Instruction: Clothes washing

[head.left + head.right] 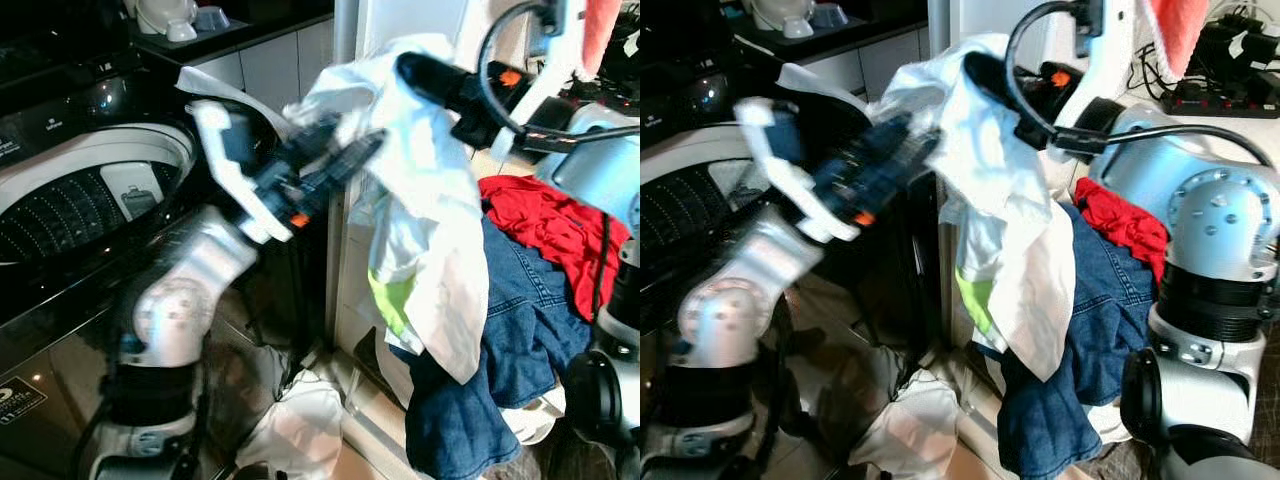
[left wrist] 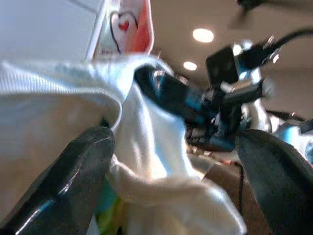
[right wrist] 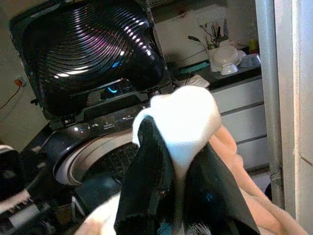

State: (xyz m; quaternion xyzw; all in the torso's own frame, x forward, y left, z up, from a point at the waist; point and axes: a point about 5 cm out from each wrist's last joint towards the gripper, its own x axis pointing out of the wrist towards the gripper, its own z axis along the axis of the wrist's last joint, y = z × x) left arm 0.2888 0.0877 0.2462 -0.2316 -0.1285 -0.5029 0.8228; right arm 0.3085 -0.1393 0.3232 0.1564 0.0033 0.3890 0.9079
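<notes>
White cloth, a white garment (image 1: 425,230) with a lime-green patch near its lower hem, hangs in mid-air in front of the robot, draped over the right pincer (image 3: 178,188). Only the tips of that pincer are hidden under the fabric in the head views. The right wrist view shows its two black fingers (image 3: 146,181) pressed together on a fold of the cloth.

The left pincer (image 1: 340,155) reaches toward the hanging garment from the washer side, but it is motion-blurred in both head views. The left wrist view shows its fingers (image 2: 68,181) set well apart, with the cloth bunched between them and lying against one. Whether they grip it cannot be told.

Just behind the garment lies a heap of clothes, blue denim (image 1: 500,330) partly covered by it and a red piece (image 1: 545,225) at the back; what carries the heap is hidden. A second white piece (image 1: 295,425) lies on the floor (image 1: 360,440) below.

The top-loading washing machine (image 1: 60,190) stands at the robot's left, cut off by the picture edge. The right wrist view adds its raised dark lid (image 3: 93,54) and open drum (image 3: 107,159).
</notes>
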